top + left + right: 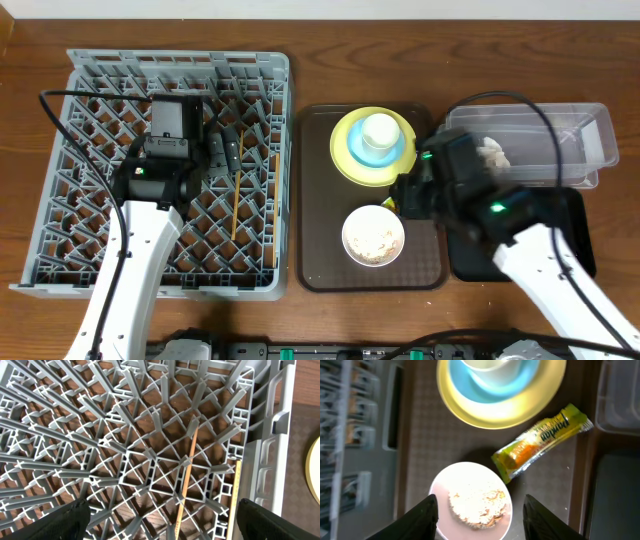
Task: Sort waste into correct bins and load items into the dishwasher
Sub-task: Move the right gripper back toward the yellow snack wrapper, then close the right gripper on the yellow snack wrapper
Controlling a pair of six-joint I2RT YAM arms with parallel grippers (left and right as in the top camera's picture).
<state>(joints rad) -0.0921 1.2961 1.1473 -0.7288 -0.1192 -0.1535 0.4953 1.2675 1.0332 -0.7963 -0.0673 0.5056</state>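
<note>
Left gripper (162, 520) hangs over the grey dish rack (52, 190) with its fingers spread wide and nothing between them; the two chopsticks (187, 472) lie down in the lattice below it. The right gripper (480, 502) sits low over the brown tray (320, 250), fingers apart beside the white bowl (440, 487), not around it; the bowl has whitish crumbs (475, 505) in it. The yellow-green wrapper (542, 440) lies flat on the tray just beside the bowl; behind it is the yellow plate (365, 178) with the blue bowl (385, 157) and the cup (380, 130) stacked on top. A crumpled white scrap (492, 152) is in the clear tub (590, 130) – the black tray (580, 225) sits in front of that, under the right arm.
</note>
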